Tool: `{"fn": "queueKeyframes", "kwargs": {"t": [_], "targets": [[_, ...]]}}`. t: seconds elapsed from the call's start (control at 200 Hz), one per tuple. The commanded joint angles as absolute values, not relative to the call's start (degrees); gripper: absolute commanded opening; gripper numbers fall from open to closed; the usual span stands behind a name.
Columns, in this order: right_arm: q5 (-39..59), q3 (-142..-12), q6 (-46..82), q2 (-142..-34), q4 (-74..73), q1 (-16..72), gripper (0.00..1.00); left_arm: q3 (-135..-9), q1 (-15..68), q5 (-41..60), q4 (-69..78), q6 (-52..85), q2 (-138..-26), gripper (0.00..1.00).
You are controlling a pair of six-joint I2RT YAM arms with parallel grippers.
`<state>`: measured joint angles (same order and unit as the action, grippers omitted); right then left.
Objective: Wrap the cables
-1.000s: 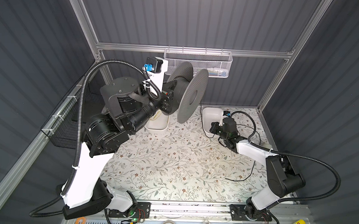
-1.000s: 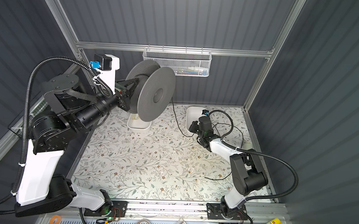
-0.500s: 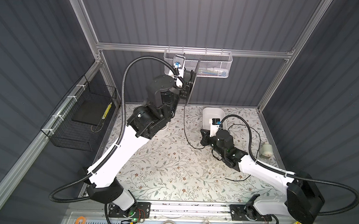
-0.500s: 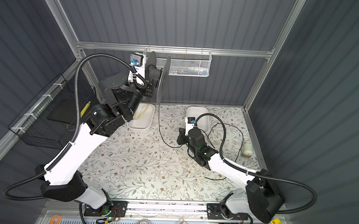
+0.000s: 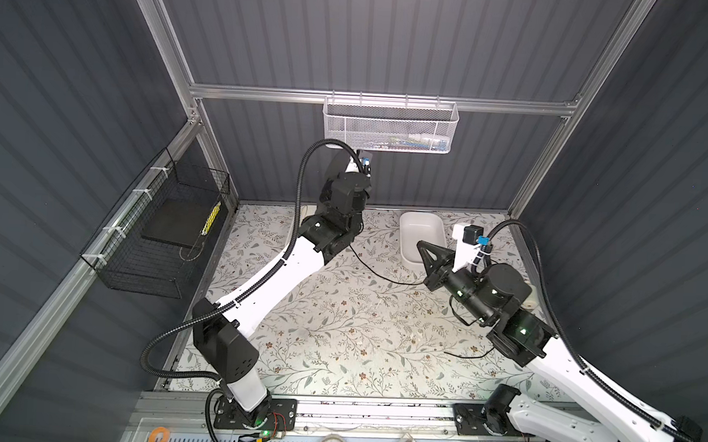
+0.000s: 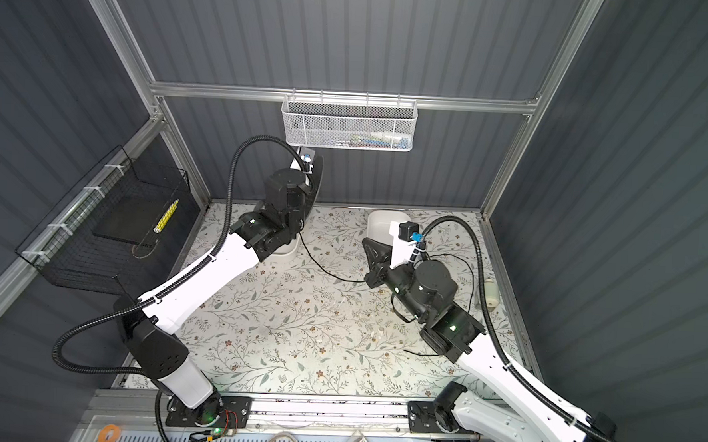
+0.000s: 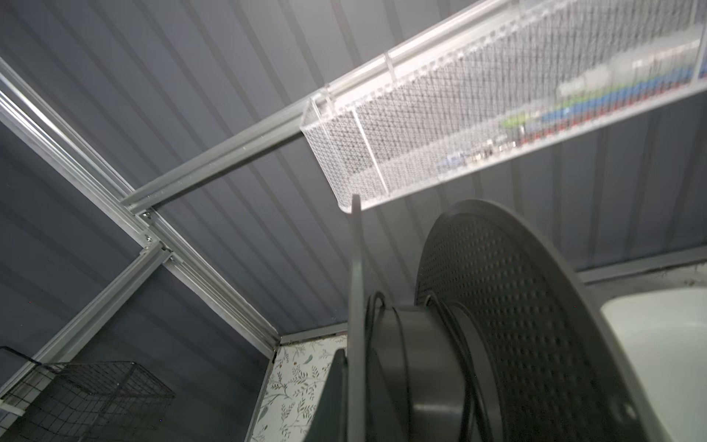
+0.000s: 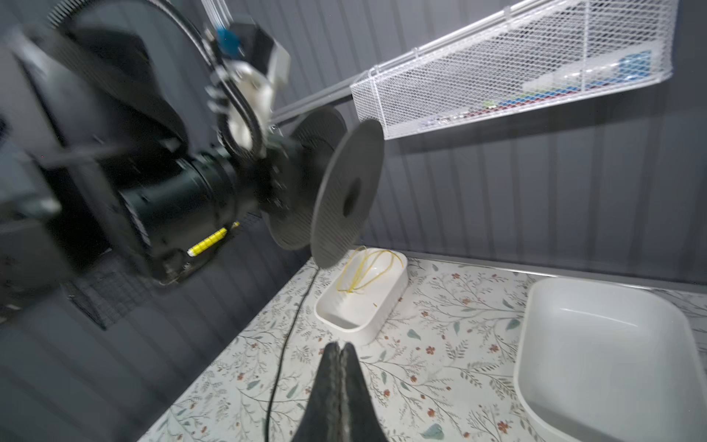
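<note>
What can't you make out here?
- How the spool is gripped: blurred in the right wrist view, behind the left arm in both top views.
- Whether the right tool touches the cable: cut off at the right wrist view's edge, under it in both top views.
- White basket's contents: too small in top views.

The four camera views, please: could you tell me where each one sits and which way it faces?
Top views: high above the arms' bases, looking down on the table and back wall; both arms show.
Left wrist: up by the back wall, looking roughly level past the held spool to the mesh basket; one dark finger shows.
Right wrist: over the table's right side, facing back-left; the shut right gripper and the blurred left arm show.
Shared: both wrist views show the spool, mesh basket and cable.
</note>
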<state>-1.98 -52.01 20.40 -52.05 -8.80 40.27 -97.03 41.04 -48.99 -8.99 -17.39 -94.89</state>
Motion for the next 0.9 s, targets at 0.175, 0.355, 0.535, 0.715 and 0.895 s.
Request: {"fn": "queueKeyframes", "kwargs": {"t": [0.175,0.355,0.535,0.715,0.895], "targets": [[16.61,-61.72,27.88,-54.69,-7.11,25.38,0.00,-78.59,44.32,-57.23,-14.55,-12.48,-82.34,0.00],[22.59,-71.12,30.33,-61.95,-6.83,18.67,0.00,-71.90,47.69,-58.06,-25.71,-6.39,-76.68,0.00],[26.15,-76.34,37.38,-68.92,-11.58,11.39,0.08,-67.93,48.79,-55.26,-36.80,1.90,-70.90,0.00],[27.14,-78.96,45.35,-74.29,-17.86,6.09,0.12,-64.69,48.79,-51.36,-41.70,6.09,-67.49,0.00],[24.93,-82.27,51.11,-79.67,-22.65,1.49,0.13,-63.38,49.35,-47.53,-46.31,11.29,-65.12,0.00]]}}
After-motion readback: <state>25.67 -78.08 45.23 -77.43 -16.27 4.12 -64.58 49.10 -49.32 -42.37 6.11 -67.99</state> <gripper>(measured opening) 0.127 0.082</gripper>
